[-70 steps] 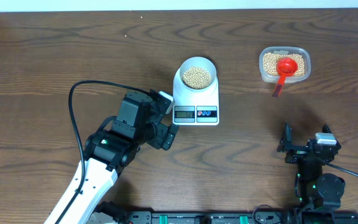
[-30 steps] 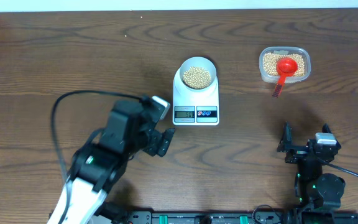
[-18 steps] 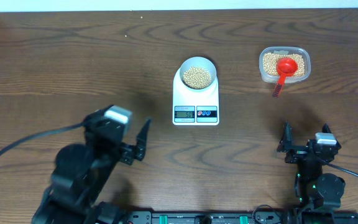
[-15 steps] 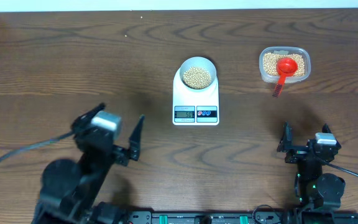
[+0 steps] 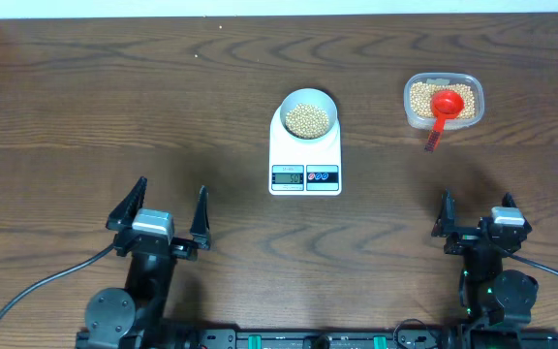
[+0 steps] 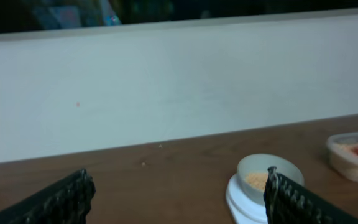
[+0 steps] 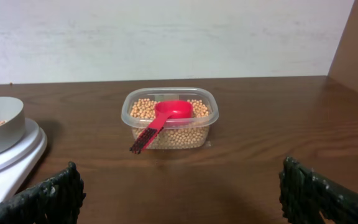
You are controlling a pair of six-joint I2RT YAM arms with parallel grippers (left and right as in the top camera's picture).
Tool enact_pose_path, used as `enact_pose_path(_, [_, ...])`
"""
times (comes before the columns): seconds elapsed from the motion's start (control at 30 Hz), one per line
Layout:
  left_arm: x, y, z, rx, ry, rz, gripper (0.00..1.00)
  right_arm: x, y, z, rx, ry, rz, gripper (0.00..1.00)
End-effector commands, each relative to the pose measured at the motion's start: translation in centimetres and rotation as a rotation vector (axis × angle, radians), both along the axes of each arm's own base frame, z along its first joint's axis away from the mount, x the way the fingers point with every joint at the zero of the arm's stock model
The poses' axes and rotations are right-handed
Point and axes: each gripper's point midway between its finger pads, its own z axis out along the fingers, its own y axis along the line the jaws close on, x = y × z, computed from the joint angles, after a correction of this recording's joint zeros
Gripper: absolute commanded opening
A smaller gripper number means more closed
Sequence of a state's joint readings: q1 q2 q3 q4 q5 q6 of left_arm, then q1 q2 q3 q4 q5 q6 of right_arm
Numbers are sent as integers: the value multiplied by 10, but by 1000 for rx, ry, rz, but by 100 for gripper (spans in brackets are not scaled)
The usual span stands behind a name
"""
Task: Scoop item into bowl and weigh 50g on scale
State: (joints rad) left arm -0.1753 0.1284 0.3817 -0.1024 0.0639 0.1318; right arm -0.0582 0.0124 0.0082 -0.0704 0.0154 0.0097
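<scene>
We see the scale (image 5: 305, 155) lying lengthwise toward us, display nearest, digits unreadable; left gripper (image 5: 171, 186) and right gripper (image 5: 476, 200) gape empty.

Laboratory-style robot test bench. Ahead of the jaws, a dark wood-grain table (image 5: 114, 97) ends at a plain white wall (image 6: 179, 93); behind them runs a black mounting rail (image 5: 308, 339).

bean-filled bowl (image 5: 308, 115) atop white scale (image 5: 305, 155)

Dark wood table (image 5: 114, 97) — scale (image 5: 305, 155) ctr, clear tub (image 5: 409, 114) far right, apart.
</scene>
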Motion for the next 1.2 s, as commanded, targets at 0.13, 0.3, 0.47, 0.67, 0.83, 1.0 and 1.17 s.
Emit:
enact_pose_path(0.13, [10, 22, -36, 3, -41, 106, 89, 0, -2, -1, -15, 0, -6, 99])
enact_pose_path(0.3, [15, 36, -57, 3, -39, 170, 89, 0, -2, -1, -15, 0, -6, 99])
enact_pose_path(0.47, [20, 47, -77, 5, -9, 225, 89, 0, -2, -1, -15, 0, -6, 99])
enact_pose_path(0.67, [24, 53, -104, 11, 47, 248, 89, 0, -2, -1, -15, 0, -6, 99])
enact_pose_path(0.83, [24, 53, -115, 16, 93, 248, 89, 0, -2, -1, -15, 0, -6, 99])
enact_pose_path(1.0, [22, 49, -147, 17, 222, 225, 89, 0, -2, -1, -15, 0, -6, 99])
enact_pose_path(1.17, [22, 49, -146, 18, 219, 225, 89, 0, -2, -1, -15, 0, -6, 99])
